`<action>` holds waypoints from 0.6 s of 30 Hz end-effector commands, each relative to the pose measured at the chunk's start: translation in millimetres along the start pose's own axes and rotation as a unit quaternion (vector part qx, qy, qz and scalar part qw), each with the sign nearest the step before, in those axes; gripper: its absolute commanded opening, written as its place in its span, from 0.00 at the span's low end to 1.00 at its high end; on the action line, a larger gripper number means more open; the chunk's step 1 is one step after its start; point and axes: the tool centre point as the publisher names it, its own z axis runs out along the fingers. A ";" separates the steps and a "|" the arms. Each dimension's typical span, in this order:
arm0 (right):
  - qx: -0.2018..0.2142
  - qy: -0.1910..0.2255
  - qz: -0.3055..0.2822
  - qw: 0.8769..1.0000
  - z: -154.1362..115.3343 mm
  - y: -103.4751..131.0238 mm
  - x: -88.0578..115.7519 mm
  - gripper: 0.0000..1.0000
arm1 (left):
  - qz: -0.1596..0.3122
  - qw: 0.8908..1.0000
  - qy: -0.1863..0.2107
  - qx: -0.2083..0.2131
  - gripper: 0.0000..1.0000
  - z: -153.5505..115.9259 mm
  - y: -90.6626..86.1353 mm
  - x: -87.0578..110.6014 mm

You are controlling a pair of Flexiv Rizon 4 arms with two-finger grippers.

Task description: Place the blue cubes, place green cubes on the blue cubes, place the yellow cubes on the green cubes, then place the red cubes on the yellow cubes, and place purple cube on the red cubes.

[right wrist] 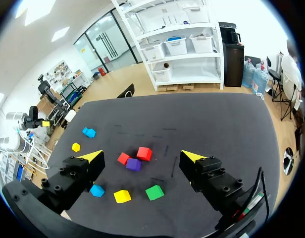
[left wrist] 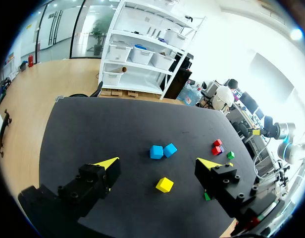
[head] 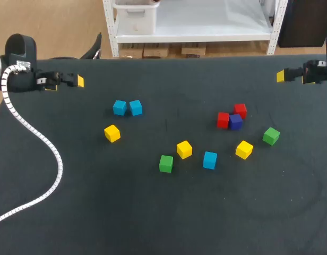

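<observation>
Head view: my left claw (left wrist: 159, 162) sits by the far left edge of the matte black table (head: 100, 212), blocky black fingers with yellow wedge tips spread wide apart. A ribbed white cable (head: 41, 139) curls over the cloth beside that arm. All the cubes are small, plain and sharp-edged, each lying flat on the table, none stacked. Ahead of the left claw's gap lies the blue cube pair (head: 120, 108), side by side and with a small gap between them. The left yellow cube (head: 112, 133) is nearer that claw, in line with the same gap. Farther out, toward its right finger, come the left green cube (head: 166, 163), the middle yellow cube (head: 184, 149) just beside it, and the lone blue cube (head: 209, 160). My right claw (right wrist: 141, 156) is at the far right edge, fingers equally spread. Straight ahead of its gap are the two red cubes (head: 223, 120), with the purple cube (head: 235, 121) pressed against them. The right yellow cube (head: 244, 150) and right green cube (head: 270, 136) lie closer to that claw than this cluster.
</observation>
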 end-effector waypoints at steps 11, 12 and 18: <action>-0.190 0.112 -0.408 0.886 1.1 -26.5 -19.9 1.00 | 0.000 1.000 0.000 -0.001 1.00 -0.1 -0.2 0.1; -0.217 0.124 -0.421 0.872 -1.3 -31.0 -21.8 1.00 | 0.000 1.000 0.000 -0.001 1.00 -0.1 -0.2 0.1; -0.363 0.156 -0.509 0.765 -17.1 -44.6 -25.2 1.00 | 0.000 1.000 0.000 -0.001 1.00 -0.1 -0.2 0.1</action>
